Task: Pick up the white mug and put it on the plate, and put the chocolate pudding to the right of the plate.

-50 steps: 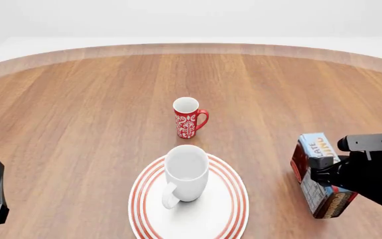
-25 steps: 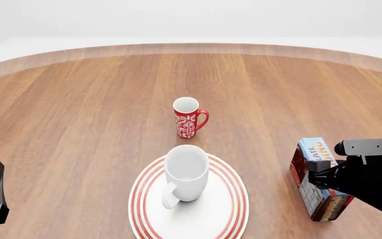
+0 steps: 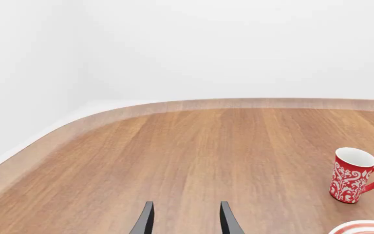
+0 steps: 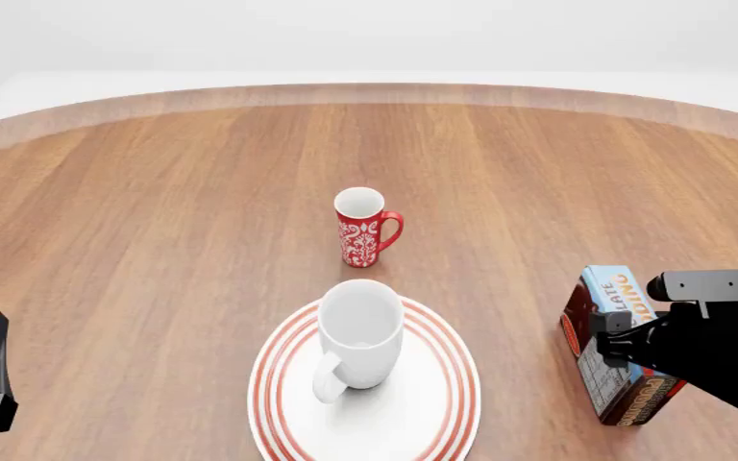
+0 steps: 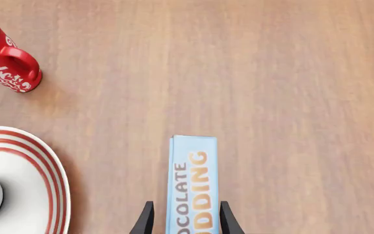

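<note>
White mug (image 4: 360, 331) stands on the plate (image 4: 446, 403) near the bench's (image 4: 151, 211) front edge; right end effector (image 5: 181, 219), open around the chocolate pudding (image 4: 613, 336), has set it down toward the right edge; left end effector (image 3: 181, 219) apart, idle

Red mug (image 4: 364, 229): a small, tall mug with a white floral pattern, a white interior and one red loop handle. It stands upright near the middle of the wooden table (image 4: 151, 211), its handle turned to the right as seen from the front. The table shows reddish-brown plank grain and a paler, curved rim, well behind the red mug.
</note>
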`<state>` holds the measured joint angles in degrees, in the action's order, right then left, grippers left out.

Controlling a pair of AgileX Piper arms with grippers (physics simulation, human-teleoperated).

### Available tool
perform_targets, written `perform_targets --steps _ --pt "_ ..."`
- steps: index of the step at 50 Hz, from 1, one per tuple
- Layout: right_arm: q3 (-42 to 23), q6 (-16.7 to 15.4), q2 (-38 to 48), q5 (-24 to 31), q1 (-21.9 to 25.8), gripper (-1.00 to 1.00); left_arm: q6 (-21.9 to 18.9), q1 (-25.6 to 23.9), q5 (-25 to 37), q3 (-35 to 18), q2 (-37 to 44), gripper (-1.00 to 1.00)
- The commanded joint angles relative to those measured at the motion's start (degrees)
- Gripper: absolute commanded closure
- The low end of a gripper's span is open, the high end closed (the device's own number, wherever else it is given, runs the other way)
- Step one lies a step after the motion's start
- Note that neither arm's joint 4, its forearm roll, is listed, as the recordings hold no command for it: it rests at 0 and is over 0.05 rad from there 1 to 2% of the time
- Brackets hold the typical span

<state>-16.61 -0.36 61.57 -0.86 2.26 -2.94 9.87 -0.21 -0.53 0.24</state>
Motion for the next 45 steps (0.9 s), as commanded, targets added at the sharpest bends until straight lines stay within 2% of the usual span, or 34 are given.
perform_targets --steps 1,14,22,39,45 --pt "-1.8 1.1 -3.1 4.1 0.7 -1.0 0.0 0.0 0.0 0.0 0.0 -1.0" --pt "-10.4 5.1 -11.2 15.1 2.5 -1.0 0.0 0.0 0.0 0.0 0.0 -1.0" --pt "-14.8 7.2 -14.3 19.5 3.6 -1.0 0.0 0.0 0.0 0.0 0.0 -1.0" --pt "-23.7 9.8 -23.8 25.5 2.6 -1.0 0.0 0.0 0.0 0.0 0.0 -1.0" --pt "-23.8 9.8 -27.0 25.4 1.6 -1.0 0.0 0.0 0.0 0.0 0.0 -1.0"
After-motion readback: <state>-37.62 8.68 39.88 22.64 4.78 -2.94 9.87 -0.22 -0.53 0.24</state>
